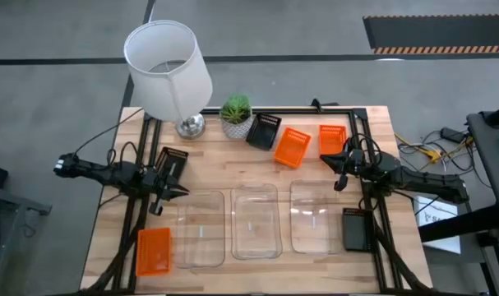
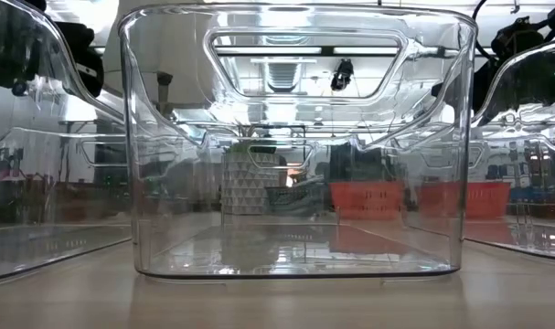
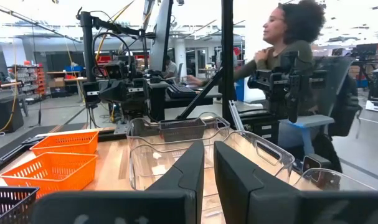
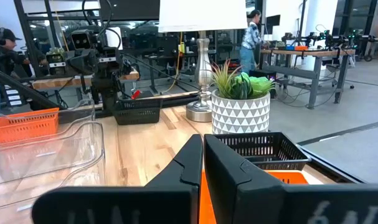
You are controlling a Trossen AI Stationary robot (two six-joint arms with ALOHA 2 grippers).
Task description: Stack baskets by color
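Observation:
Three clear baskets (image 1: pixel 201 228) (image 1: pixel 256 220) (image 1: pixel 316 215) stand in a row on the table's near half. Two orange baskets (image 1: pixel 292 146) (image 1: pixel 332 138) and a black basket (image 1: pixel 263 130) rest at the far side. A third orange basket (image 1: pixel 154 251) lies at the near left, one black basket (image 1: pixel 173 160) at the left and another (image 1: pixel 354 228) at the near right. My left gripper (image 1: pixel 168 194) hovers shut left of the clear row (image 3: pixel 176 155). My right gripper (image 1: pixel 339 174) hovers shut just near of the orange basket (image 4: pixel 288 180).
A white lamp (image 1: pixel 168 70) and a potted plant (image 1: pixel 237 117) stand at the table's far edge. Black frame rails (image 1: pixel 142 164) run along both sides of the table. A person (image 3: pixel 288 43) sits beyond the table's right side. Bare wood (image 1: pixel 233 168) lies between the grippers.

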